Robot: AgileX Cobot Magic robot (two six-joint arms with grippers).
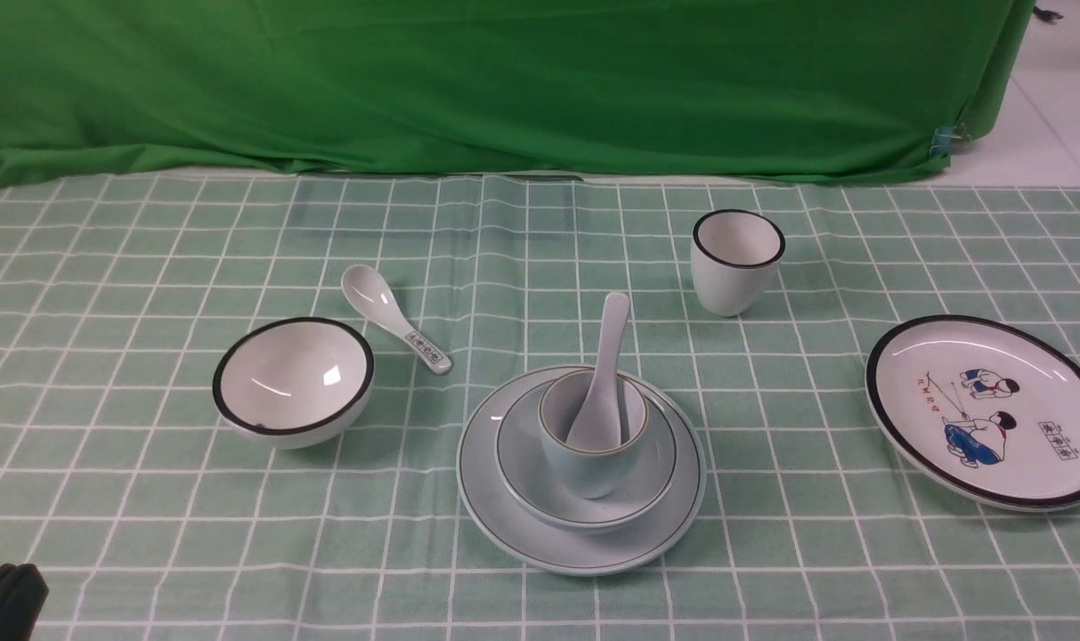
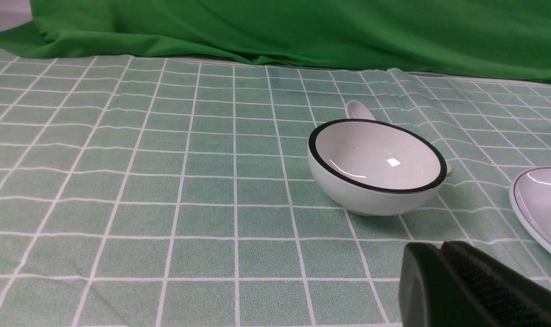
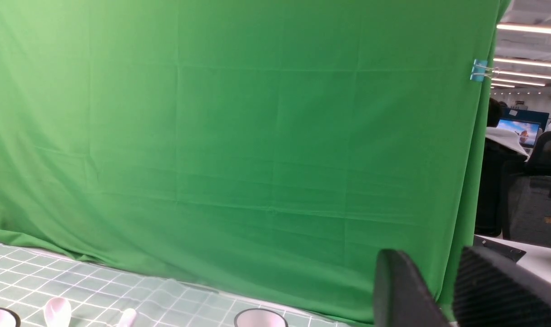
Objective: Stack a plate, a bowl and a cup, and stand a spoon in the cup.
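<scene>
Plate: the plain pale blue-green plate (image 1: pixel 584 554) sits flat on the checked green cloth (image 1: pixel 397 552), around the middle of my front view, bottom of the stack.
Bowl: the pale bowl (image 1: pixel 520 458) is right on top of it, inside the plate's rim.
Cup: the handleless pale cup (image 1: pixel 593 470) is upright in that bowl, so that's 3 pieces stacked.
Spoon: the plain spoon (image 1: pixel 607 374) is standing in the cup, scoop end down, handle poking up past the rim with a bit of a lean.
Left pincer: my left gripper (image 2: pixel 436 245) has its 2 fingers pressed together, near the front left corner.
Right pincer: my right gripper (image 3: pixel 427 259) is spread, gap showing between its 2 blurry fingers, and that wrist cam mostly gets green curtain (image 3: pixel 257 136).
Black-rim stuff: bowl (image 1: pixel 295 378) off to the left, cup (image 1: pixel 731 276) behind and right of the stack, cartoon plate (image 1: pixel 918 378) far right.
Marked spoon: the printed spoon (image 1: pixel 379 307) lies just beside the black-rim bowl.
</scene>
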